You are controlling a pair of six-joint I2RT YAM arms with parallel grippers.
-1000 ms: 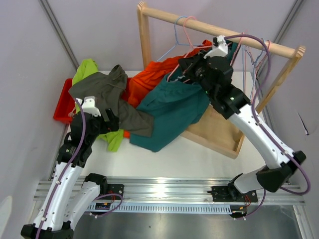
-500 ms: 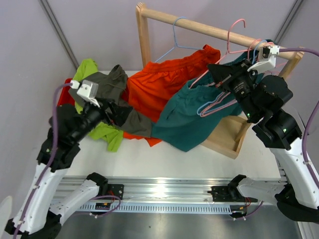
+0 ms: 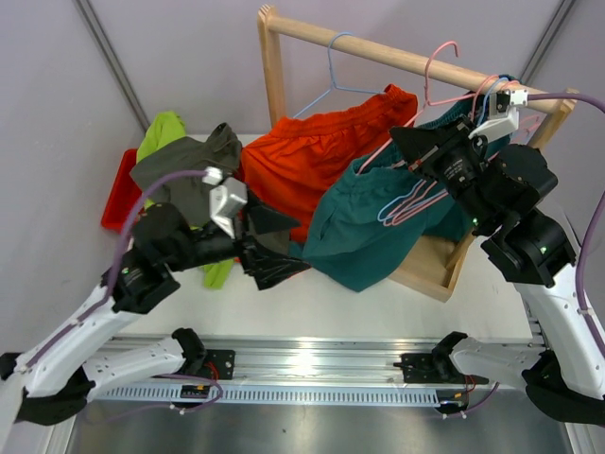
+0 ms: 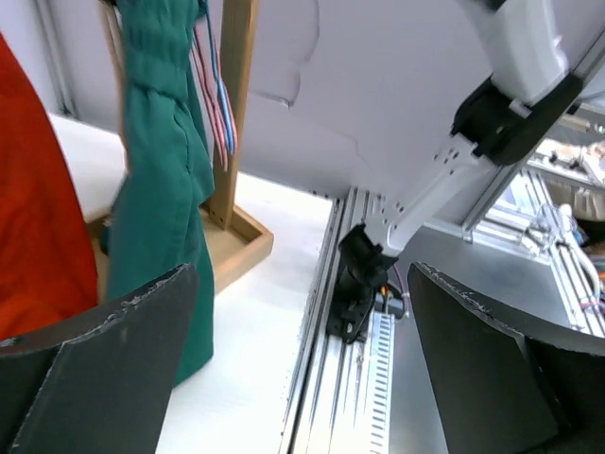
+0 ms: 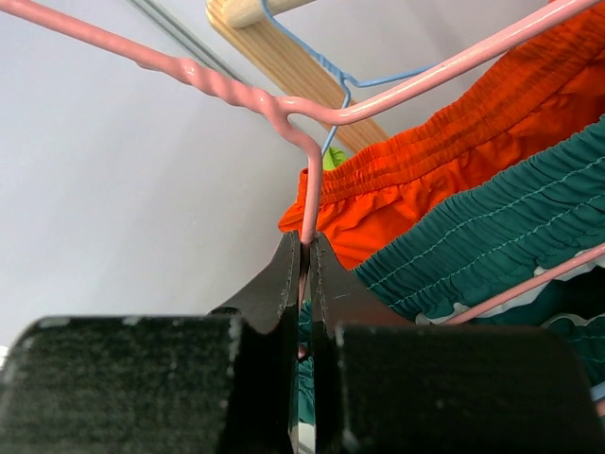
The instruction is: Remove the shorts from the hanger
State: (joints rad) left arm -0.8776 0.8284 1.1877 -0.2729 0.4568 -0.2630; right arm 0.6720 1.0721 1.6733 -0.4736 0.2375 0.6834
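Note:
The teal shorts (image 3: 364, 236) hang from a pink hanger (image 3: 430, 71) that is off the rail, with my right gripper (image 3: 408, 144) shut on its neck. In the right wrist view the right gripper (image 5: 304, 248) pinches the pink hanger (image 5: 310, 180) with the teal shorts' waistband (image 5: 501, 236) below it. The orange shorts (image 3: 312, 156) hang on a blue hanger (image 3: 333, 71). My left gripper (image 3: 282, 248) stands open and empty by the left edge of the teal shorts (image 4: 161, 208). Dark grey shorts (image 3: 189, 165) and lime green shorts (image 3: 165, 128) lie piled at the left.
The wooden rack (image 3: 272, 76) stands at the back, with its base tray (image 3: 430, 270) on the table. A red bin (image 3: 118, 194) sits under the pile at the left. More wire hangers (image 3: 487, 95) crowd the rail's right end. The right arm's base (image 4: 364, 284) stands on the front rail.
My left arm has swung right from the dark grey shorts to the teal shorts, still open. The right arm pulled the pink hanger up and right, then held nearly still.

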